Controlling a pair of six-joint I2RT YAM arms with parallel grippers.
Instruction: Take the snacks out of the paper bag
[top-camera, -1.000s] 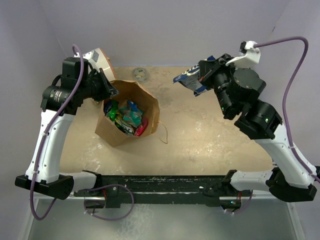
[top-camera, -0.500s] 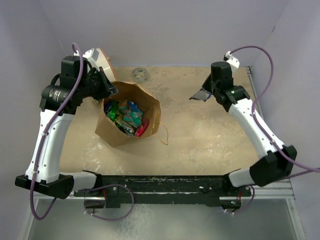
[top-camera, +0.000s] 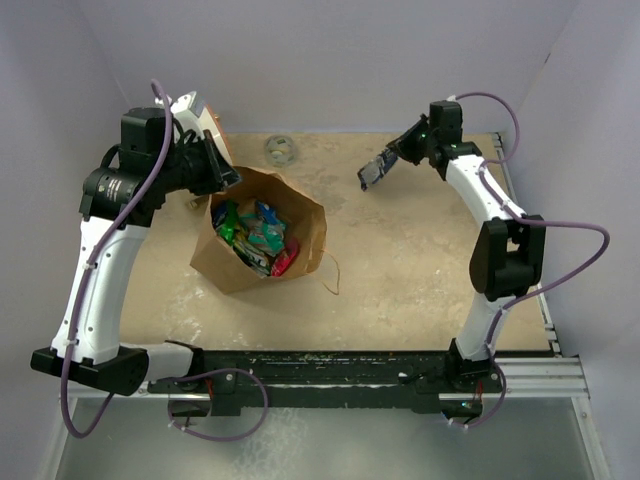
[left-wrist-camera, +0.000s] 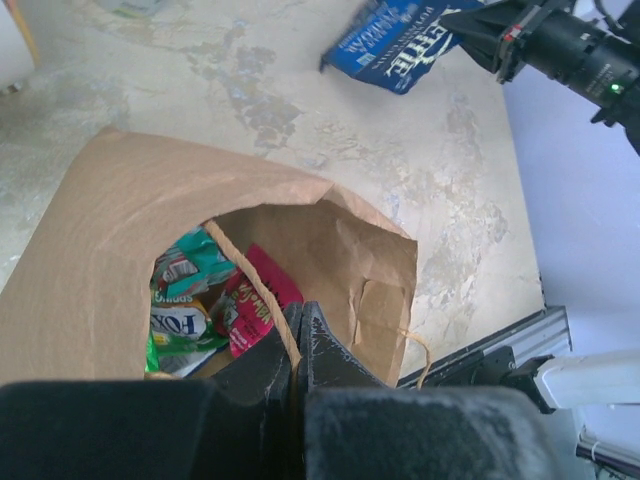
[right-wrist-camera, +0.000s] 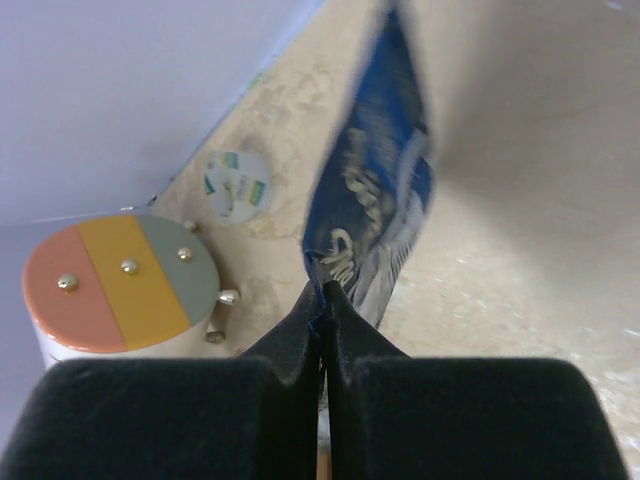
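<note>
The brown paper bag (top-camera: 300, 215) stands open at the left of the table, with several snacks (top-camera: 252, 235) in green, teal and red inside. My left gripper (top-camera: 222, 178) is at the bag's back rim, shut on its twine handle (left-wrist-camera: 250, 275); the jaws meet around the twine, above the snacks (left-wrist-camera: 195, 300). My right gripper (top-camera: 393, 158) is at the back right, above the table and apart from the bag, shut on the edge of a blue snack packet (top-camera: 372, 173) with white lettering. That blue packet (right-wrist-camera: 385, 190) hangs from my right gripper (right-wrist-camera: 325, 292).
A white cylinder with an orange rim (top-camera: 202, 115) stands behind the left gripper; its orange, yellow and grey top (right-wrist-camera: 120, 275) shows in the right wrist view. A small grey ring (top-camera: 281, 149) lies at the back wall. The bag's second twine handle (top-camera: 328, 270) trails at its front.
My right arm has stretched out toward the back of the table, carrying the blue packet slightly left and lower. The left gripper has kept its hold; the bag has shifted slightly.
</note>
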